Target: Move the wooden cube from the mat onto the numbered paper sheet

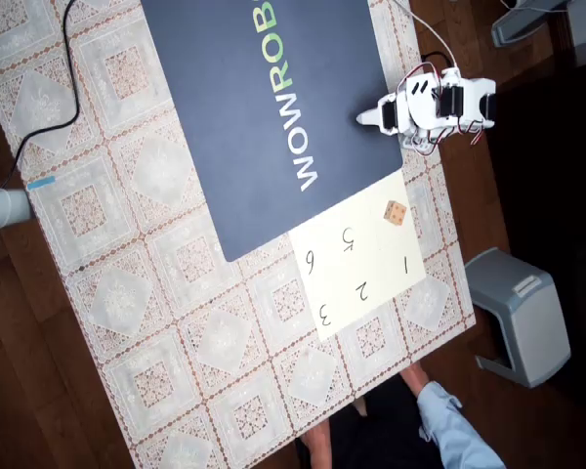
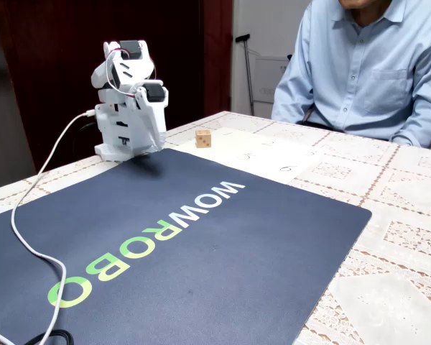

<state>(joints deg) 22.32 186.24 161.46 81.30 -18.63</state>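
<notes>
Wooden cube (image 1: pixel 396 213) seen resting on numbered paper sheet (image 1: pixel 356 283), near corner closest to arm, clear of mat (image 1: pixel 264 107); placement judged done. Arm folded back at mat edge, end effector (image 1: pixel 368 117) tip pointed over mat, nothing held; pressed together. Nothing judged left except perhaps arm parked. Person seated behind counter (image 1: pixel 127 293)

Wooden cube (image 1: pixel 396 213), matt mat (image 1: pixel 234 107), smooth paper sheet (image 1: pixel 371 259), lace-look tablecloth (image 1: pixel 156 293)

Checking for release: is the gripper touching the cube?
Apart. In the overhead view the gripper sits folded over the mat, with open paper between it and the cube.
</notes>
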